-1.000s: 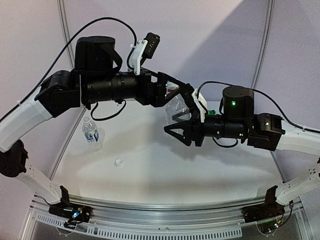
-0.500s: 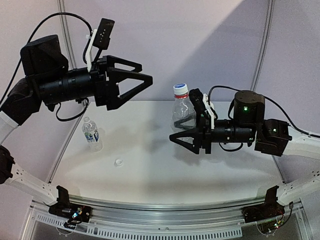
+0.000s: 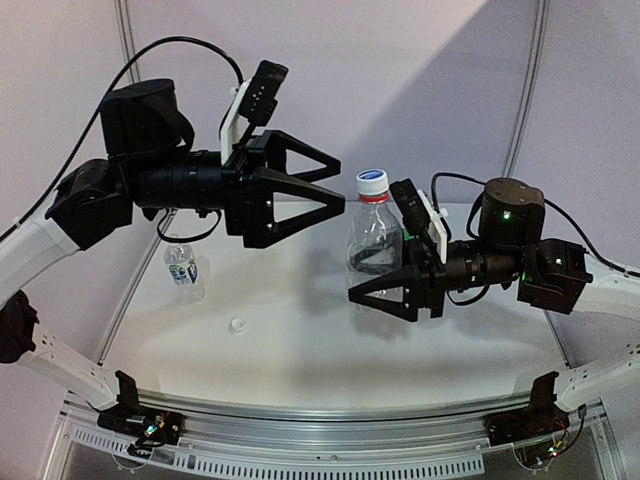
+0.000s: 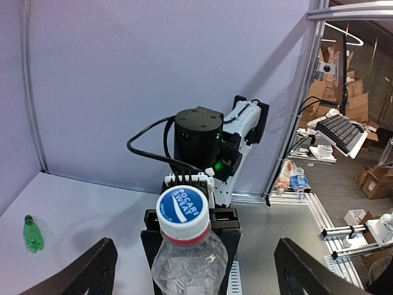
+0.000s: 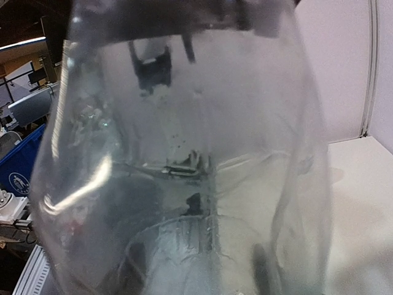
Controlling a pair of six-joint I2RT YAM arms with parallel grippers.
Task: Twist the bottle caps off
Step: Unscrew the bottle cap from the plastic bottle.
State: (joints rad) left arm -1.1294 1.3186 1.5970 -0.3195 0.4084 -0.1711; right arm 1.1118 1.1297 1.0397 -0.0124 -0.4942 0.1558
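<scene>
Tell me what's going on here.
The right end effector holds a clear bottle upright, its cap on. The left end effector, open, points at that cap without touching it. A labelled bottle stands on the table at left, a loose cap nearby.

Left end effector (image 3: pixel 338 195) agape, right end effector (image 3: pixel 375 245) closed.

Count on hand, by kind.
You have three bottles: one clear unlabelled bottle (image 3: pixel 375 240), one labelled bottle (image 3: pixel 183 268), one green bottle (image 4: pixel 32 233). You can count two caps: one blue-topped cap (image 3: pixel 372 181), one loose white cap (image 3: pixel 237 325).
</scene>
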